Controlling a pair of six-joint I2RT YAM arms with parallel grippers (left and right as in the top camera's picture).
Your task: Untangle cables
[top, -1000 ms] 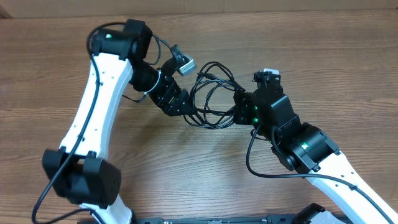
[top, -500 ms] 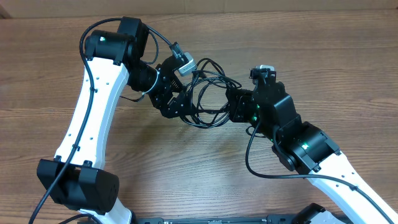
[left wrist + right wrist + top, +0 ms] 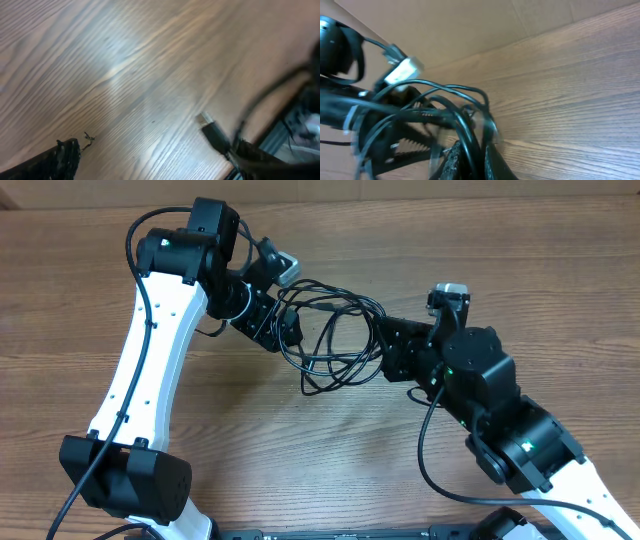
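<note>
Pinching the tangled cables [image 3: 465,131] over the table [image 3: 520,260]: right tool [image 3: 383,352], closed on strands. Left tool [image 3: 283,330] spread wide at the tangle's opposite side.

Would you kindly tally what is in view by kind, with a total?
grippers: 2 (left gripper, right gripper)
cable tangle: 1, strands too knotted to count
wooden table: 1
total: 4
</note>
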